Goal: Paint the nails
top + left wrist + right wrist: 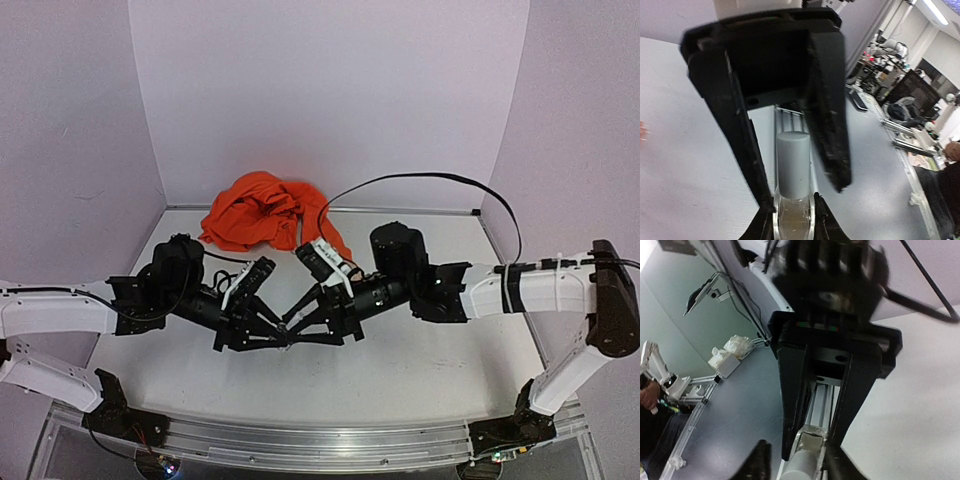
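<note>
Nails not visible, none painted yet; small clear grey-capped bottle gripped by both hands at 6 o'clock, cap on.

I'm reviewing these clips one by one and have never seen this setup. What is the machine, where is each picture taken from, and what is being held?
Two robot arms are bolted at the near edge of a white table. The overhead picture looks down from behind them; the other two come from cameras on each wrist.

The left gripper and right gripper meet at the table's middle. The left wrist picture shows a small clear bottle with a grey cap held between both grippers' fingers. An orange cloth lies at the back. No nails can be made out in any view.
</note>
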`<state>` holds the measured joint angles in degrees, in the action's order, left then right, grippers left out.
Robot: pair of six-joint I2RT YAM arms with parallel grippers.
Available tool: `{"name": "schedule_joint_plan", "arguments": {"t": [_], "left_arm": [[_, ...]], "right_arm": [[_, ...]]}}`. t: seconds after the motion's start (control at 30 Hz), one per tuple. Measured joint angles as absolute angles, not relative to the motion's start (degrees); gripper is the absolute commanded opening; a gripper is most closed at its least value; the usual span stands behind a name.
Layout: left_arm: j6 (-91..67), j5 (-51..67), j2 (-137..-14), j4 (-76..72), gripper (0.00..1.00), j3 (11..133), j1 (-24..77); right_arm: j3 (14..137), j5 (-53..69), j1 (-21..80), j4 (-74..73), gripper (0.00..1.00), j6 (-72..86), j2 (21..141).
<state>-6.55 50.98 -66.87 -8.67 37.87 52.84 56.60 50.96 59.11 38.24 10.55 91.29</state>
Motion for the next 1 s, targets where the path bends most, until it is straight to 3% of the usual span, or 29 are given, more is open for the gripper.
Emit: {"name": "schedule_joint_plan", "arguments": {"t": [0.07,0.13,0.3,0.47,0.6,0.73,0.93,1.0], "left_arm": [[-4.6,44.9,-65.8,-10.0,0.00,37.7,53.3],[-2.7,36.5,-64.2,-11.2,0.00,37.6,53.5],[2.5,13.6,-60.5,-14.5,0.00,36.2,55.5],[6.8,-1.7,-60.8,-15.0,0.00,35.6,58.6],[9.5,-8.7,-62.5,-15.1,0.00,35.6,60.5],[11.0,-12.0,-63.7,-15.1,0.00,35.6,61.3],[12.1,-13.9,-63.8,-15.1,0.00,35.5,61.5],[12.1,-13.9,-63.8,-15.1,0.00,35.4,61.5]], "right_arm": [[55.0,46.2,59.3,37.9,0.79,11.3,88.7],[53.6,39.9,59.3,37.3,0.89,13.1,85.9],[51.6,24.9,58.5,35.4,0.91,19.0,80.5],[53.0,17.4,57.8,33.1,0.76,26.5,81.5],[59.2,16.3,58.2,32.1,0.71,30.1,86.6],[64.7,15.2,58.7,32.0,0.60,31.7,91.2],[68.8,12.5,58.8,31.2,0.54,34.0,95.2],[69.5,12.2,58.8,31.0,0.44,34.3,96.2]]}}
